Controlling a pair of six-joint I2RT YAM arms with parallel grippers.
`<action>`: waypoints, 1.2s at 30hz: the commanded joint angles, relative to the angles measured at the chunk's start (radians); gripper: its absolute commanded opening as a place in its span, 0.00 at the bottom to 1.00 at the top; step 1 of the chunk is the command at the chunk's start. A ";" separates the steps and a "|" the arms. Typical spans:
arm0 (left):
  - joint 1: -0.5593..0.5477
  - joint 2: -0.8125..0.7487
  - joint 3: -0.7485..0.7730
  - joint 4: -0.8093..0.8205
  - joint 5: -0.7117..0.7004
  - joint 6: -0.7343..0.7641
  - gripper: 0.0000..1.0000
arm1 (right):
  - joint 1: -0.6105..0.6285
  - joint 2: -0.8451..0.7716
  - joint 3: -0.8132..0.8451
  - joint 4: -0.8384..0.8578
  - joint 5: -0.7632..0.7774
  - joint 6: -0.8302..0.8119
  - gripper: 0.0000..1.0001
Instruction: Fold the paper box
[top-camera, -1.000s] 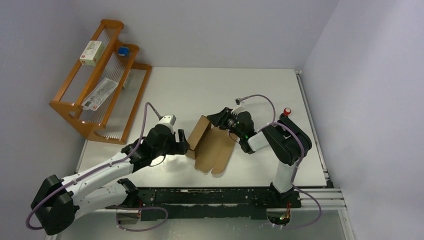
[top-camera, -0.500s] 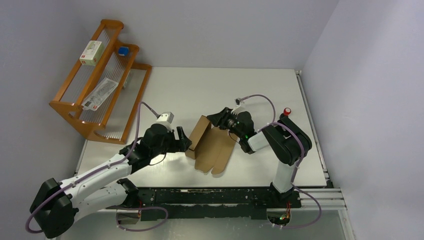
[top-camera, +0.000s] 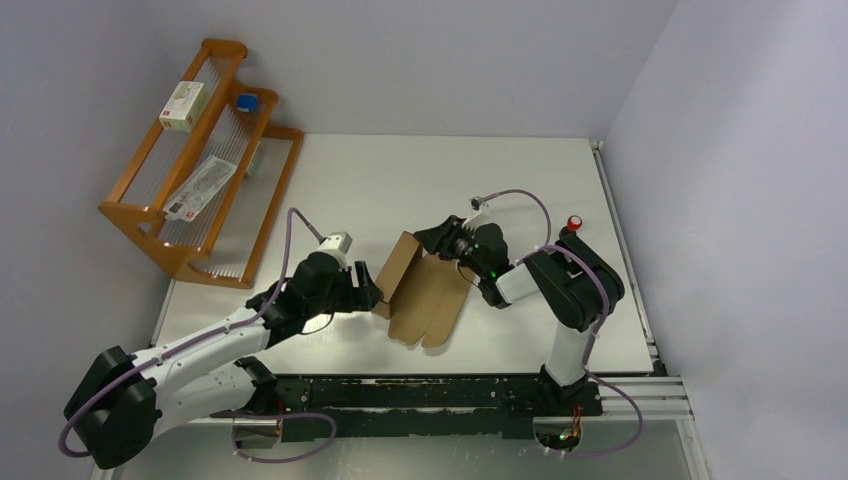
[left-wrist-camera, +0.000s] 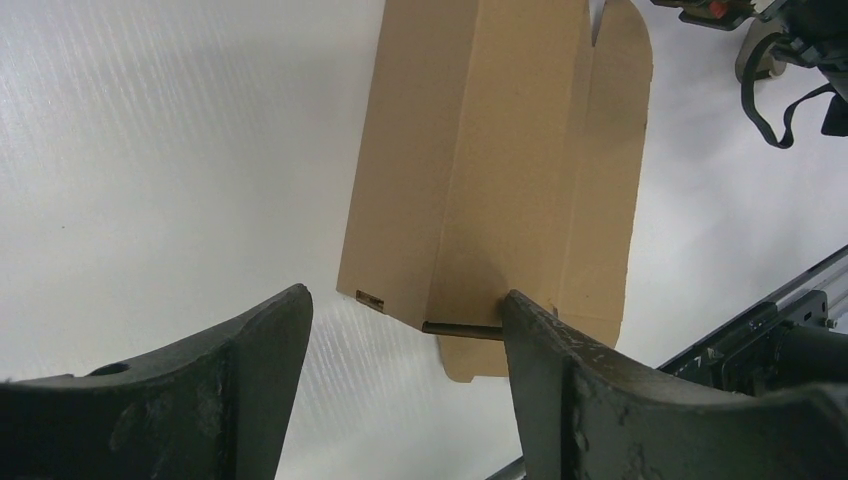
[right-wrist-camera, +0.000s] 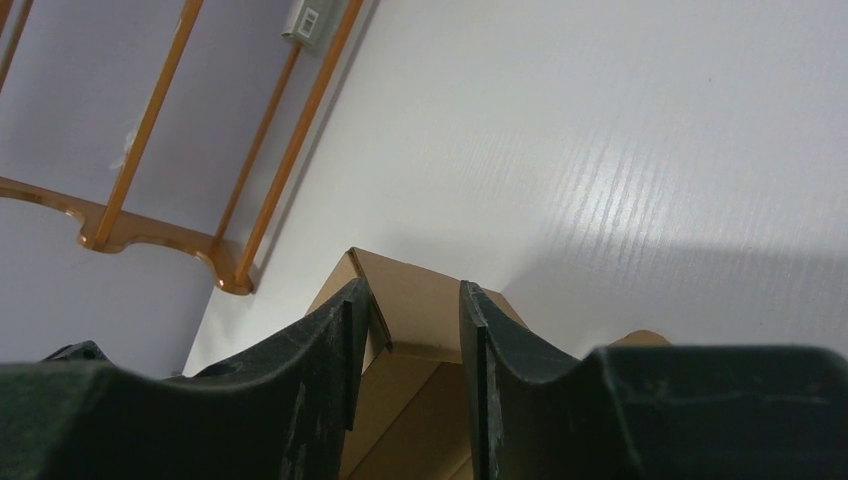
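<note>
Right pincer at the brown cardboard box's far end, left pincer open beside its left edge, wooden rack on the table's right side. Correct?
No: the orange-brown wooden rack stands on the left side of the white table, per the top external view. The right pincer at the far end of the brown corrugated cardboard box and the open left pincer beside its left edge hold.

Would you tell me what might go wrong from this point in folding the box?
1. The open left pincer frames the near end of the box; pushing in may slide the box across the smooth table rather than fold it.
2. The right pincer sits only at the far end, so the box may pivot there.
3. The half-raised side wall may flop back flat.
</note>
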 joint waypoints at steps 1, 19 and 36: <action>0.009 0.028 -0.042 -0.053 -0.006 0.022 0.73 | -0.003 0.007 -0.021 -0.082 0.037 -0.050 0.41; 0.007 0.127 0.319 -0.212 -0.028 0.213 0.85 | 0.022 -0.054 0.015 -0.158 0.065 -0.128 0.41; -0.068 0.483 0.560 -0.240 -0.049 0.333 0.83 | 0.030 -0.042 0.031 -0.146 0.025 -0.132 0.42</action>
